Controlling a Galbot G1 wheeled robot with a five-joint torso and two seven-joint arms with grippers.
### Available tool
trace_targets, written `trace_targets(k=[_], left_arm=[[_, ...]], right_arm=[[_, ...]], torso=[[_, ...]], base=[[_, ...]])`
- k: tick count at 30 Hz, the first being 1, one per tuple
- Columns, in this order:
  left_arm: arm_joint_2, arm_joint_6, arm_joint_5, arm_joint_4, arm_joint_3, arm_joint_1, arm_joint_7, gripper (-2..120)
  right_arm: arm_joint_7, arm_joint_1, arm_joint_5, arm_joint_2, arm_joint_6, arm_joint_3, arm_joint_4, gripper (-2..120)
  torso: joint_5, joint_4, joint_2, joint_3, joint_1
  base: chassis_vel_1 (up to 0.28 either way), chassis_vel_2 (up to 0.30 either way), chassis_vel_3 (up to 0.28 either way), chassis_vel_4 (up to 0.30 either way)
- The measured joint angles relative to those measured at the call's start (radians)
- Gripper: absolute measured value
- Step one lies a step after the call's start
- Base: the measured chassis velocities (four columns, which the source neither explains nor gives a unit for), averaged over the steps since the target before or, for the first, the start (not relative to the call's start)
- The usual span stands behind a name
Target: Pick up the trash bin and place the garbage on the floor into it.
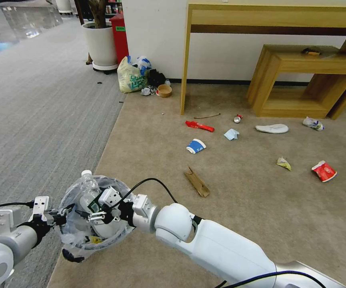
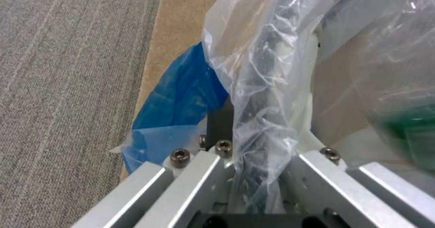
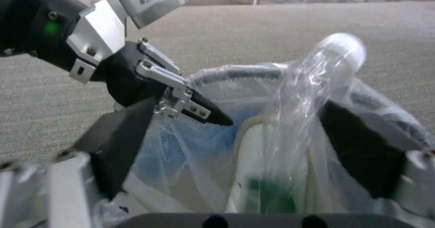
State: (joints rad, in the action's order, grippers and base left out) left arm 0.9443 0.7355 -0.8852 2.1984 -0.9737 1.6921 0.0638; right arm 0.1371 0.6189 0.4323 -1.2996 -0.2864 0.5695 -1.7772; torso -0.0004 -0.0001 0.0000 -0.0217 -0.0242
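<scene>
Crinkly clear plastic lines the trash bin (image 1: pixel 95 212), which sits at the near edge of the tan floor (image 1: pixel 241 208) beside the grey striped carpet (image 1: pixel 33 120). The left gripper (image 1: pixel 61 218) is clamped on the bin's rim, its fingers pinching liner and black wire. The right gripper (image 1: pixel 95 214) reaches over the bin mouth with its fingers spread wide around a clear plastic bottle (image 1: pixel 88 188) — white cap up, standing among pale trash inside the bin. Beyond the bin lies brown cardboard (image 1: pixel 197 182), then a blue-white paper cup (image 1: pixel 195 146), a red wrapper (image 1: pixel 199 126), a crushed can (image 1: pixel 237 118) and a white slipper (image 1: pixel 272 128) — further right, a red paper cup (image 1: pixel 324 171). Farther back, a yellowish knotted bag (image 1: pixel 131 78) leans by the wall.
</scene>
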Motion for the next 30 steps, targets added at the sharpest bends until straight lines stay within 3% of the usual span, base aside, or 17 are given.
trace_targets(k=[15, 30], left_arm=[[0.007, 0.0, 0.004, -0.01, 0.006, -0.009, -0.001, 0], [0.041, 0.0, 0.032, -0.012, -0.016, 0.012, -0.034, 0]], right_arm=[[-0.071, 0.007, 0.045, -0.019, -0.01, -0.048, -0.006, 100], [-0.1, 0.123, 0.04, 0.005, -0.031, -0.367, 0.022, 100]], torso=[[0.0, 0.0, 0.0, 0.0, 0.0], [0.0001, 0.0, 0.0, 0.0, 0.0]], base=[[0.0, 0.0, 0.0, 0.0], [0.0, 0.0, 0.0, 0.0]])
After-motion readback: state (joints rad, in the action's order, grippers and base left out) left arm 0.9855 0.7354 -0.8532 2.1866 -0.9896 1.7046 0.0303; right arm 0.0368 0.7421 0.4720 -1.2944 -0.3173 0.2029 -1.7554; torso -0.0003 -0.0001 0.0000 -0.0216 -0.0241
